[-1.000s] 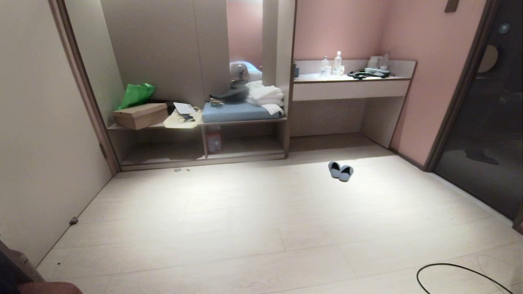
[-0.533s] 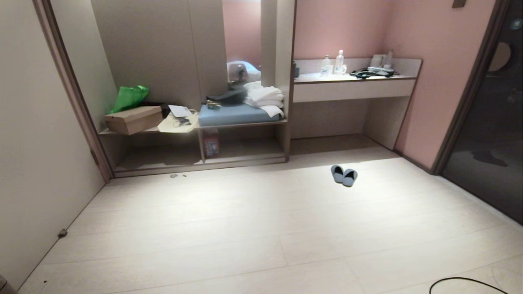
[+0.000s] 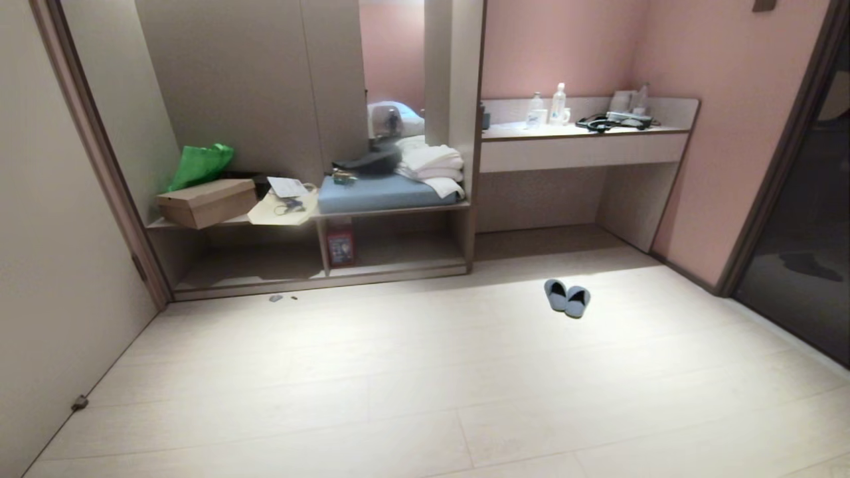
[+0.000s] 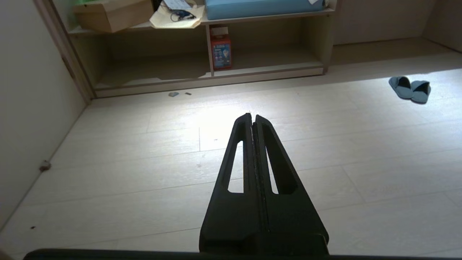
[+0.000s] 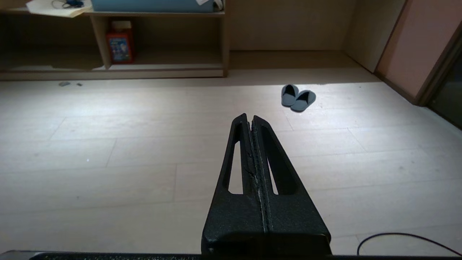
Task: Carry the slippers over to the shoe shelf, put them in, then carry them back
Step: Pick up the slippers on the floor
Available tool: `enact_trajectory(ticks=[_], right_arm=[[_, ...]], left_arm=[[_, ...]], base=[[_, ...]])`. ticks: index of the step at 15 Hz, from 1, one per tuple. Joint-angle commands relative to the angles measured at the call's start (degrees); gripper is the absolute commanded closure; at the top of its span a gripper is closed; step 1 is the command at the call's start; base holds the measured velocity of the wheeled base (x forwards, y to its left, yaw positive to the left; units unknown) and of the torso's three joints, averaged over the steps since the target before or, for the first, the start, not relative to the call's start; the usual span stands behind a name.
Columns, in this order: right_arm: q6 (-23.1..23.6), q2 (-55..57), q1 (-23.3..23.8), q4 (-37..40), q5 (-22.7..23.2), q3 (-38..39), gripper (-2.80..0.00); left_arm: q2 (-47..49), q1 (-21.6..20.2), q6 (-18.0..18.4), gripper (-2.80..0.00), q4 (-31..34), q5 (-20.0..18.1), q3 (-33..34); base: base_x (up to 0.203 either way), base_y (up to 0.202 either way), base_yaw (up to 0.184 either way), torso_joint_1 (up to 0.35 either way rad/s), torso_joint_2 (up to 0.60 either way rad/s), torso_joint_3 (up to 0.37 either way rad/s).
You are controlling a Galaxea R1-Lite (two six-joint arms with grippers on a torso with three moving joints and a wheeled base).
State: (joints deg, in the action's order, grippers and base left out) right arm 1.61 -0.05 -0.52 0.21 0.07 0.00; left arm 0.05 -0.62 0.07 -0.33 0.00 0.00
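The light blue-grey slippers (image 3: 568,297) lie side by side on the pale wood floor, right of the shoe shelf (image 3: 392,211). They also show in the left wrist view as slippers (image 4: 410,88) and in the right wrist view as slippers (image 5: 297,96). The shoe shelf is a low beige unit with two floor-level compartments, seen too as the shoe shelf (image 4: 267,15) and the shoe shelf (image 5: 223,43). My left gripper (image 4: 252,116) and right gripper (image 5: 249,116) are both shut and empty, held low over the floor well short of the slippers. Neither arm shows in the head view.
On the shelf's top board sit a cardboard box (image 3: 206,202), a green bag (image 3: 199,166), papers, a blue cushion (image 3: 385,192) and folded white towels (image 3: 431,162). A red carton (image 3: 340,245) stands at the divider. A pale counter (image 3: 584,149) is right, a dark doorway (image 3: 803,219) far right, a black cable (image 5: 404,240) near me.
The whole head view has shifted: the shelf and slippers sit lower and larger, and the black cable at the bottom right has left the picture. The camera has moved closer; nothing itself moved.
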Motion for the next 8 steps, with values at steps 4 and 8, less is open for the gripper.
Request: enact_trajectory(ticks=[4,8], right_arm=[[-0.1,0.0,0.2,-0.1,0.1,0.0,0.00],[0.1,0.0,0.2,-0.1,0.1,0.0,0.00]], left_arm=[[0.0,0.2,0.1,0.00,0.2,0.1,0.0],[0.0,0.2,0.2,0.00,0.2,0.1,0.0]], base=[[0.196,0.000,-0.002,0.002,0.00,0.003],[0.198,0.000,0.000,0.002,0.00,0.002]])
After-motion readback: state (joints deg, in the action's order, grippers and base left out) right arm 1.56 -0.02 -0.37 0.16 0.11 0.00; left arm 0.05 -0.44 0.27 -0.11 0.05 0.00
